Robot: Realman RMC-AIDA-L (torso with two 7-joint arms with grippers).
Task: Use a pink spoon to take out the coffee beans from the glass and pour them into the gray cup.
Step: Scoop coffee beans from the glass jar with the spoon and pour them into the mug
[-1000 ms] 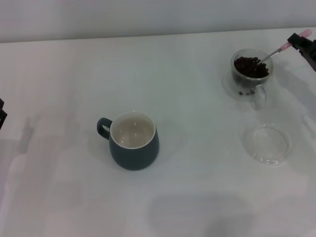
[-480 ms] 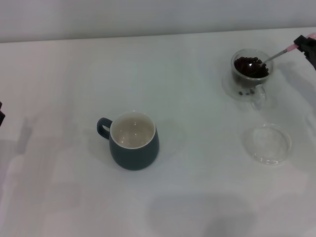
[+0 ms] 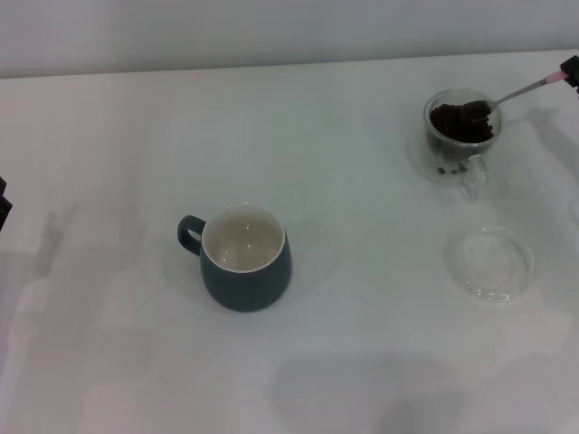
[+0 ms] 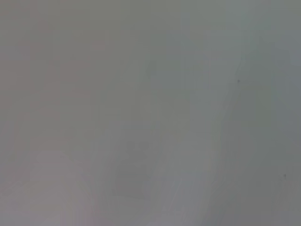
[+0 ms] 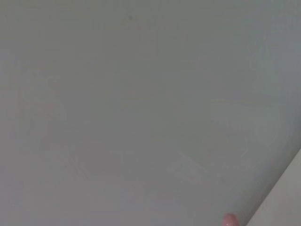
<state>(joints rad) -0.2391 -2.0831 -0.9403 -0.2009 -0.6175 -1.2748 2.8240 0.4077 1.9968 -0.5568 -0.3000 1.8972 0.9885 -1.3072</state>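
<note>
The glass [image 3: 460, 136] stands at the far right of the table with coffee beans [image 3: 452, 122] inside. The pink spoon [image 3: 520, 91] lies across its rim, bowl over the beans and pink handle end pointing right. My right gripper [image 3: 572, 69] shows only as a black tip at the right edge of the head view, shut on the handle end. The spoon's pink end also shows in the right wrist view [image 5: 229, 220]. The gray cup [image 3: 245, 258] stands mid-table, far to the left of the glass, with its cream inside bare. My left gripper [image 3: 4, 204] is parked at the left edge.
A flat clear glass dish [image 3: 490, 263] lies on the white table [image 3: 362, 344] in front of the glass. A few beans sit low in the glass wall. Both wrist views show mostly bare upright wall.
My right gripper has drawn back to the right, almost out of the head view. The spoon has flattened out and its bowl has risen from deep in the beans to rim height.
</note>
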